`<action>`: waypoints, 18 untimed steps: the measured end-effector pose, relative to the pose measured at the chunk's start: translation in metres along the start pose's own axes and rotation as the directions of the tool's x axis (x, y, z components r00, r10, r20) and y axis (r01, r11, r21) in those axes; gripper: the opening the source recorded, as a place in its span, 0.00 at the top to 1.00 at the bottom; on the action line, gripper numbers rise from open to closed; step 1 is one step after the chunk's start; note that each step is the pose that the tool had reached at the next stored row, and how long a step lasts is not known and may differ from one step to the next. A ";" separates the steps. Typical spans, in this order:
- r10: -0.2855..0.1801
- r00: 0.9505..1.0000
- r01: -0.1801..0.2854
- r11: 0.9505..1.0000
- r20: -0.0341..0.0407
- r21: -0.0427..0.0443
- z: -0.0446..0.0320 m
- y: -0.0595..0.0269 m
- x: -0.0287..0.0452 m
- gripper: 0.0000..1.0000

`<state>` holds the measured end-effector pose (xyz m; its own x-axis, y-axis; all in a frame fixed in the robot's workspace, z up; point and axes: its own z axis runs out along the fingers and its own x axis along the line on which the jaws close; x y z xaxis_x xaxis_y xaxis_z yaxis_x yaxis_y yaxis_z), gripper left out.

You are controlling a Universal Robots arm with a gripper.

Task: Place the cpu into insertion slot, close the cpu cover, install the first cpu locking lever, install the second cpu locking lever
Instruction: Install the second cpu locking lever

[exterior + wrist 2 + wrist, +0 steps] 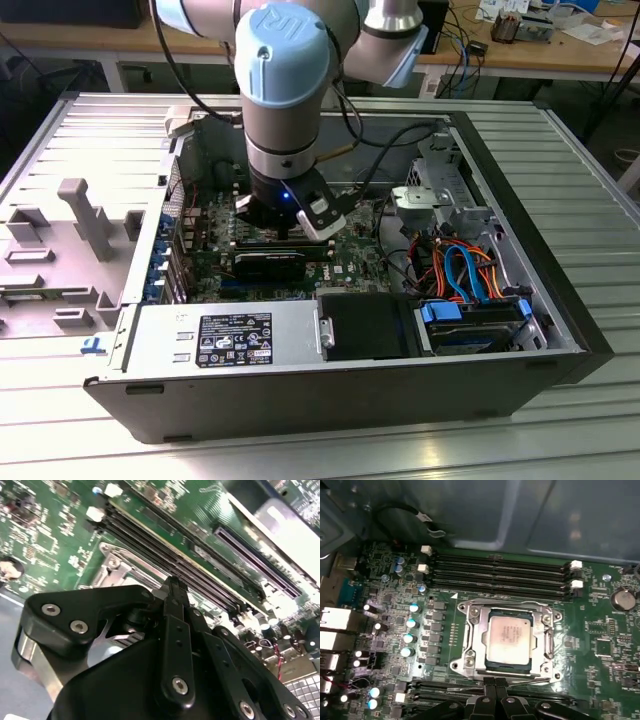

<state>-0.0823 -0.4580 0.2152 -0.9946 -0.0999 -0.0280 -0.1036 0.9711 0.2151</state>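
In the exterior view, the arm reaches down into the open computer case point(560, 330) and the gripper point(287, 222) hangs low over the green circuit board point(345, 262), near the middle of the case.

In the second wrist view, the gripper point(172, 586) has its fingers drawn together to a narrow tip with nothing seen between them, right over the metal rim of the insertion slot point(112, 565), beside the long black memory slots point(165, 555).

In the first wrist view, the cpu point(511, 636) lies flat in the insertion slot point(470, 656), and the cpu cover point(548, 641) appears to frame it, already down. The gripper point(495, 682) sits at the slot's near edge, by a thin wire lever point(520, 682) (which lever, I cannot tell). Judging from this, the lever work goes best with a steady push along the wire, kept clear of the chip.
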 end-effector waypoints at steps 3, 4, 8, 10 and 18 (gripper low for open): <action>0.000 1.000 0.000 1.000 0.000 0.000 0.0019 0.0002 0.0070 0.89; 0.000 1.000 0.000 1.000 0.000 0.000 0.0021 0.0003 0.0091 0.89; 0.000 1.000 0.000 1.000 0.000 0.000 0.0032 0.0010 0.0176 0.89; 0.000 1.000 0.000 1.000 0.000 0.000 0.0037 0.0013 0.0223 0.89; -0.001 1.000 0.001 1.000 0.000 -0.003 0.0080 0.0016 0.0346 0.89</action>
<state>-0.1168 -0.4581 0.2068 -0.9945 -0.1007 -0.0283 -0.1044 0.9704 0.2178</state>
